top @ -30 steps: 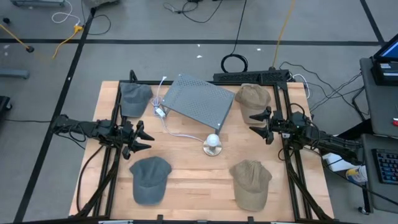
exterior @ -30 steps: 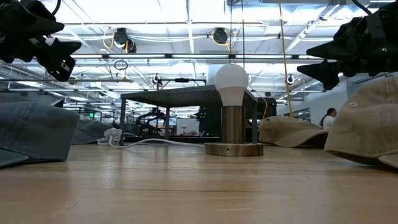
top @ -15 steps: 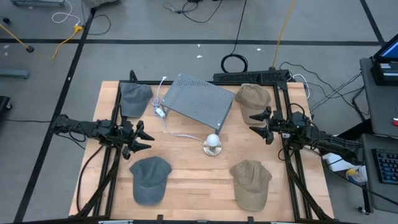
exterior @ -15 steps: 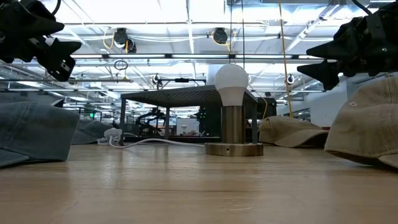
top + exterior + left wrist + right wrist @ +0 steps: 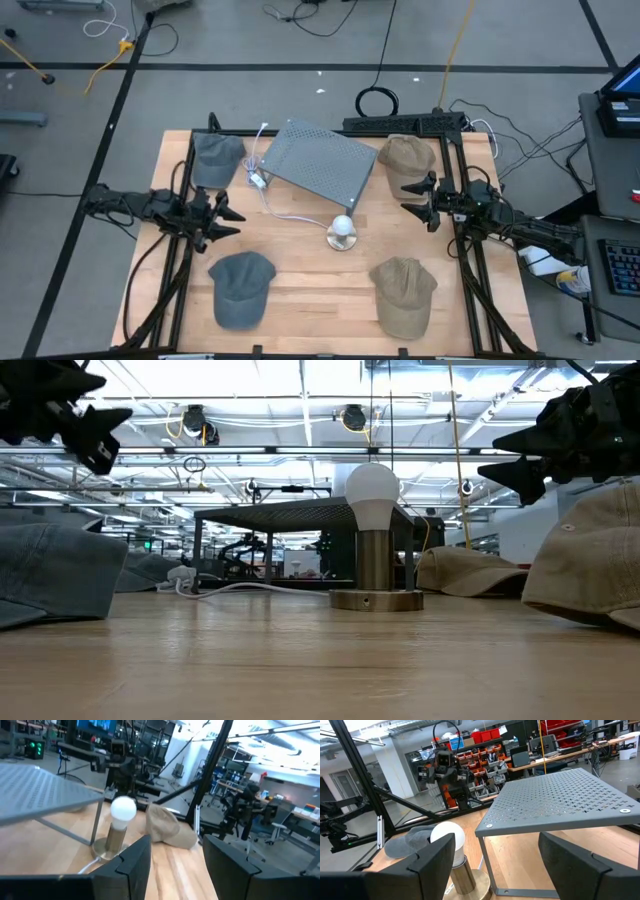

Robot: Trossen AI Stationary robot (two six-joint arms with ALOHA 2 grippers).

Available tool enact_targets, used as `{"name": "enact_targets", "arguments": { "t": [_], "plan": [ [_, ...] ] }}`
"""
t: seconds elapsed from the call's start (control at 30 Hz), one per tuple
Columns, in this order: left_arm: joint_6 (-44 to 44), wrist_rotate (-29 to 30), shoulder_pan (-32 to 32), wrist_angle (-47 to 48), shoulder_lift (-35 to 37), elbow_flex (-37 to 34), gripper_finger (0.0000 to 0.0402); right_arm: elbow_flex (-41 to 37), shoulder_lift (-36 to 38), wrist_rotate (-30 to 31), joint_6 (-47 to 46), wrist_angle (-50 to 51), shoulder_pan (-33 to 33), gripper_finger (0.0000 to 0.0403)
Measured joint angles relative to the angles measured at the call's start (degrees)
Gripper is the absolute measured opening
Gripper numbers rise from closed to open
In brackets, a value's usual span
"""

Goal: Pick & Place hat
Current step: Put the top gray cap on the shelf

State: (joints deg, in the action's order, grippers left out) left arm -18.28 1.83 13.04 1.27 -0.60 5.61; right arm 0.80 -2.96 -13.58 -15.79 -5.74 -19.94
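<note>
Four hats lie on the wooden table: a grey-blue one at the far left (image 5: pixel 217 157), a grey-blue one at the near left (image 5: pixel 241 287), a tan one at the far right (image 5: pixel 405 156) and a tan one at the near right (image 5: pixel 403 294). Each rests on its brim and crown edge. My left gripper (image 5: pixel 224 215) hovers open above the table's left side, between the two grey-blue hats. My right gripper (image 5: pixel 418 200) hovers open at the right side, just near of the far tan hat. Both point toward the table's middle.
A perforated grey metal stand (image 5: pixel 320 160) sits at the far middle, with a white cable (image 5: pixel 285 212) running beside it. A bulb lamp on a round base (image 5: pixel 342 232) stands at the centre. Black frame rails (image 5: pixel 462 250) run along both sides. Bare wood lies between the near hats.
My left gripper has risen a little and shifted slightly toward the far edge, staying open. The right arm and all hats have kept still.
</note>
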Motion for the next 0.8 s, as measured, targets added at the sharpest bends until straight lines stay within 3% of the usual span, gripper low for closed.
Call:
{"name": "enact_targets", "arguments": {
  "t": [0.2, 0.5, 0.8],
  "plan": [
    [-0.7, -0.3, 0.0, 6.1, -4.8, 8.3, 0.0182, 0.0, 0.0, 0.0, 0.0, 0.0, 0.0, 0.0279],
    [-3.5, -0.3, 0.0, 22.6, -16.3, 25.3, 0.0182, 0.0, 0.0, 0.0, 0.0, 0.0, 0.0, 0.0279],
    [-12.8, -0.3, 0.0, 33.7, -29.1, 38.5, 0.0182, 0.0, 0.0, 0.0, 0.0, 0.0, 0.0, 0.0279]
  ]
}}
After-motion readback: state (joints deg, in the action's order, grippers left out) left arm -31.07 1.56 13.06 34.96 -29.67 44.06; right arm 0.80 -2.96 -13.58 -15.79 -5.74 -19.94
